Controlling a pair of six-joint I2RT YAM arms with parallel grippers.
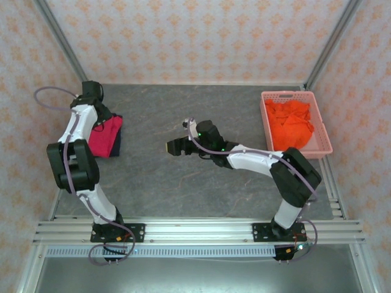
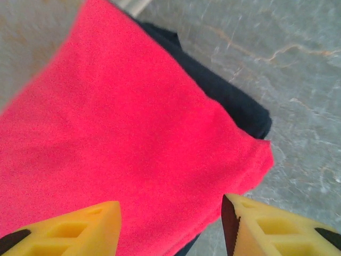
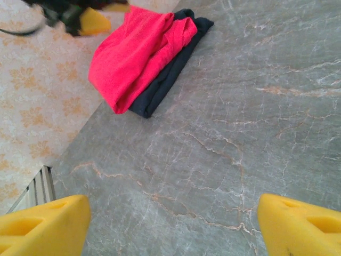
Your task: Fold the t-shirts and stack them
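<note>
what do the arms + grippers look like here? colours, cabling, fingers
The left arm and right arm have white shells, black joints and a pale purple cable looped along each. The left gripper and right gripper have yellow wedge-shaped fingers with hollow cells. Green lights sit near the right wrist.

The crimson-pink t-shirt (image 1: 104, 138) lies folded on top of the folded dark navy t-shirt (image 3: 166, 79) at the table's (image 1: 183, 183) left edge, with the navy edges peeking out beneath it. The bright orange t-shirt (image 1: 292, 122) sits crumpled inside the basket (image 1: 287, 93), far right.
</note>
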